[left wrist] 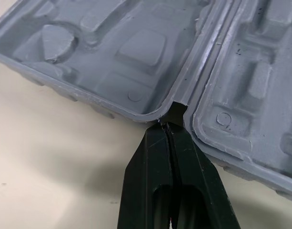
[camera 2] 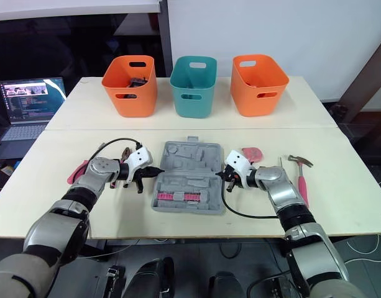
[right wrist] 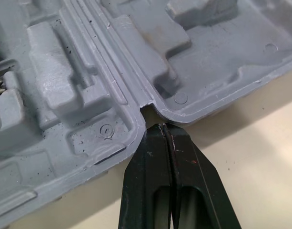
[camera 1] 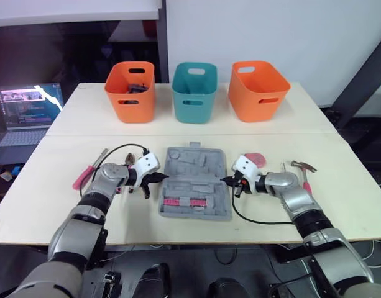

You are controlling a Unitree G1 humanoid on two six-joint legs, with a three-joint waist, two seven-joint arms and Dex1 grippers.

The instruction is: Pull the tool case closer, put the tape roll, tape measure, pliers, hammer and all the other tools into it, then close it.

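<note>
While both of your arms reach inward across the desk (camera 1: 47, 205), forearms low and nearly level, they close on the tool case (camera 1: 196, 181) from opposite sides. The left tool (camera 1: 158, 177) points at the case's left edge and the right tool (camera 1: 227, 181) at its right edge, each in line with the hinge.

Your left wrist view shows the left tool's black fingers (left wrist: 150, 162) pressed flat together, tips set in the notch where the two grey halves meet. The right tool (right wrist: 162, 126) is the same: fingers closed against each other, tips at the hinge notch on its side. Neither one has hold of anything.

You'll find the case lying open and flat in the middle of the desk, between the two tools. Its near half holds a pink-and-grey insert (camera 1: 185, 202).

Well to the left lies a pink-handled screwdriver (camera 1: 84, 176), and what looks like pliers (camera 2: 124, 153) sits partly hidden behind your left wrist. A small pink item (camera 1: 255, 159) lies just beyond the right tool, too small to identify, and a hammer (camera 1: 304, 171) lies farther right.

At the far side stand three bins: orange (camera 1: 130, 91), teal (camera 1: 194, 92), orange (camera 1: 259, 90). A lit laptop (camera 1: 30, 112) sits off to the left.
</note>
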